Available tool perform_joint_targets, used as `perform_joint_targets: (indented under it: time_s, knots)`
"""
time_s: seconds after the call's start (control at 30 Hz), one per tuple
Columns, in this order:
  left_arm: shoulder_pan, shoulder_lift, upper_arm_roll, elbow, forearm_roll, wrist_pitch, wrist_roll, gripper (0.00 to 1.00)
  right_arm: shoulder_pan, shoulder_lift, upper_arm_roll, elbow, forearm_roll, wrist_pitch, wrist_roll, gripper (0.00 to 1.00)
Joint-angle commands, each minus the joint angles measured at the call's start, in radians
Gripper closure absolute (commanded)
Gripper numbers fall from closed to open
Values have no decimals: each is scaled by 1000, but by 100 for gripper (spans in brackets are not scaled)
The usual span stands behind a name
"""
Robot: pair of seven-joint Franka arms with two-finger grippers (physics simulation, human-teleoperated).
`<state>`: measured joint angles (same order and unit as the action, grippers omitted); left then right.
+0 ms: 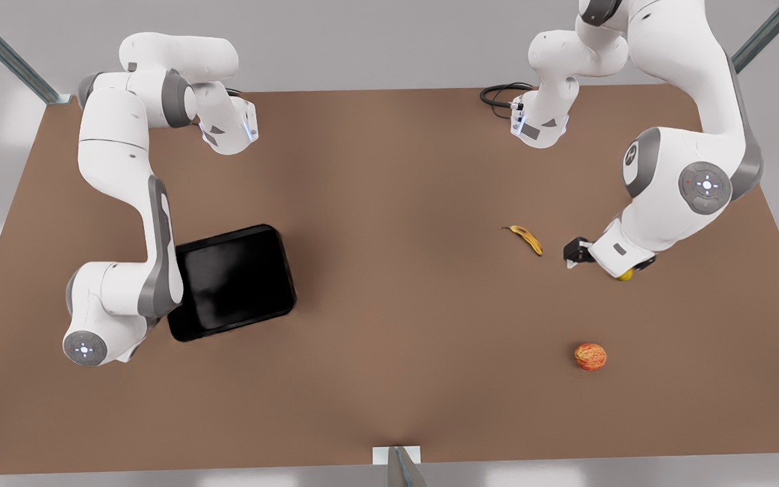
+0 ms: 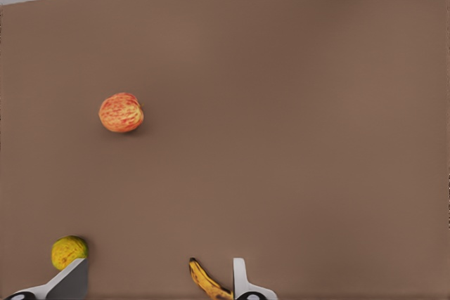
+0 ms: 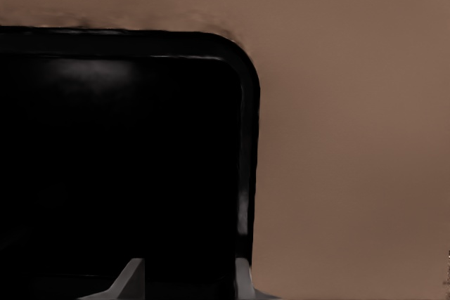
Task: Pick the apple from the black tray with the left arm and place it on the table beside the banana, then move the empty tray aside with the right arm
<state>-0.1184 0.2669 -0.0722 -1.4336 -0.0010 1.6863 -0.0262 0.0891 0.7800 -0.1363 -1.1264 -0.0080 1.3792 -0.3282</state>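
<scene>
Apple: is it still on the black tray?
No, the apple lies on the bare table, far from the empty black tray.

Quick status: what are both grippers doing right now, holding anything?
Left gripper: open, empty, high over the table between the banana and a yellow-green fruit.
Right gripper: open, empty, over the black tray.

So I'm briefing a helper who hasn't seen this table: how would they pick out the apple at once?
Start from the brown table and go to the front view's right half, where the small fruits lie. The apple sits alone on bare tabletop, nearer the camera than the banana. It is round and red-orange with yellowish streaks, unlike the long curved banana and the yellow-green round fruit by the left gripper.
</scene>
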Motion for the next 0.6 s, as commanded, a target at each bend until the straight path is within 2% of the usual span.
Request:
perform_joint_targets:
  time_s: [0.0, 0.07, 0.17, 0.23, 0.3, 0.43, 0.5, 0.57]
  knots:
    - [-3, -6, -1, 1, 2, -2, -26, 0, 0, -2, -2, 0, 2, 11, -224, 0]
    - [-7, -3, -1, 1, 2, 4, -27, 0, 1, -22, -3, 7, 7, -26, -221, 0]
    - [-10, -2, -3, 4, 6, 7, -32, 0, 12, -198, 12, 13, 56, -92, -210, 0]
    - [-10, -3, -3, 5, 7, 10, -32, 0, 15, -254, 1, 33, 82, -112, -175, 0]
    - [-10, 2, -1, 19, 1, 10, -35, 0, 15, -295, 38, 82, 82, -34, -63, 0]
    - [-12, 0, -23, 25, 2, 32, -21, 0, 14, -304, 44, 80, 43, 128, 81, 0]
    - [-12, 0, -23, 25, 7, 42, -23, 0, 12, -303, 41, 79, -58, 274, 87, 0]
    - [-12, 2, -24, 25, 9, 50, -24, 0, -8, -303, 43, 80, -61, 296, 78, 0]
